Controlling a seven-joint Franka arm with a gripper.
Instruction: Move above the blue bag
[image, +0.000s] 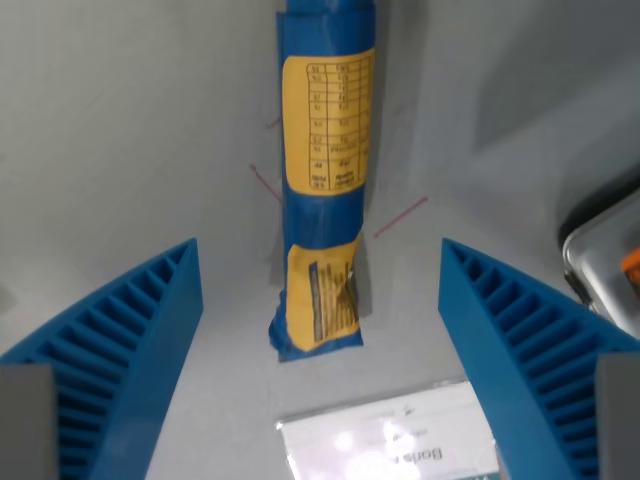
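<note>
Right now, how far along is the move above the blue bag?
Mostly done: the blue bag lies lengthwise between the open gripper fingers, nothing held. Its near end is centred; most of it stretches ahead. What may remain is a small advance toward its middle.

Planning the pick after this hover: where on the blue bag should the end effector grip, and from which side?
Grip the blue bag across its narrow width around mid-length, coming straight down from above. It lies flat as a long, slim roll running lengthwise between the open end effector fingers, so they would likely straddle it as oriented. The near end looks folded and less firm.
</note>
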